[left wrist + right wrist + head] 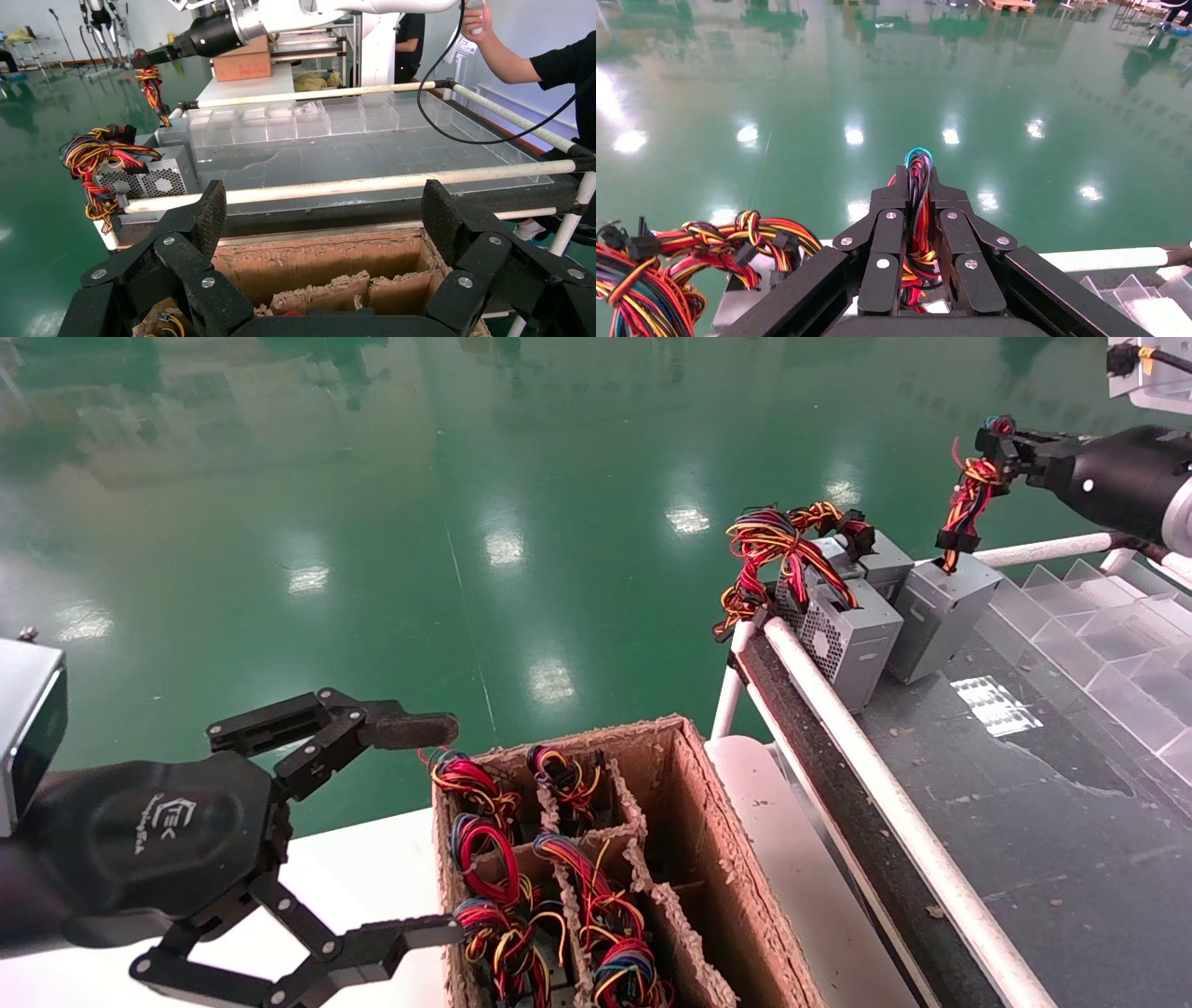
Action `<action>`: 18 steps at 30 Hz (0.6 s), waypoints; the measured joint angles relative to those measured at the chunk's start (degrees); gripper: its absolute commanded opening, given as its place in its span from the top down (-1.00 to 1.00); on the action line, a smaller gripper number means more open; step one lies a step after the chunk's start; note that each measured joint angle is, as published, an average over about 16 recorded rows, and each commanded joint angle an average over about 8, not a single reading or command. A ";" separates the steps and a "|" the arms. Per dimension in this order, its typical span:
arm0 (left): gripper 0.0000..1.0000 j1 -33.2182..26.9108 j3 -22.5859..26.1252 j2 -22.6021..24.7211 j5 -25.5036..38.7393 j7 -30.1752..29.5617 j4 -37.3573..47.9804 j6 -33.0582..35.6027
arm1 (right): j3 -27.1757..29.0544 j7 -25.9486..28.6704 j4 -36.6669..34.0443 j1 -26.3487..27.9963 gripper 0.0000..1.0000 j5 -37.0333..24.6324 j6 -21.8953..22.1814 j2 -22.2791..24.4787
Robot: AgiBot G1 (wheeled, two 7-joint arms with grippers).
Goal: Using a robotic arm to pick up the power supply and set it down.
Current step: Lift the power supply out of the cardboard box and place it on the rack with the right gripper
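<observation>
The power supply (941, 612), a plain grey metal box, stands tilted at the far end of the dark table (1052, 822), leaning on its neighbours. Its slim wire bundle (968, 500) of red, yellow and orange wires runs up into my right gripper (995, 441), which is shut on the wires (918, 210) above the box. The left wrist view shows the same bundle (151, 84) hanging from that gripper over the box (177, 132). My left gripper (428, 831) hovers open and empty over the cardboard box (316, 263), its fingers (211, 210) spread wide.
A vented grey supply (843, 635) with a big wire tangle (778, 547) stands beside the plain one. A white rail (866, 766) edges the table. Clear plastic dividers (1108, 645) line its far side. The cardboard box (689, 803) holds several wired units. A person (555, 63) stands beyond the table.
</observation>
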 measured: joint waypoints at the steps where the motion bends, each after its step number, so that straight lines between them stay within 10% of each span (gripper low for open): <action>1: -1.00 0.00 0.00 0.00 0.00 0.00 0.00 0.00 | -0.04 -0.03 0.02 0.05 1.00 -0.05 0.11 -0.13; 18: -1.00 0.00 0.02 -0.01 -0.01 0.01 0.00 -0.01 | -0.59 -0.65 -0.10 0.51 1.00 -0.86 2.52 -1.59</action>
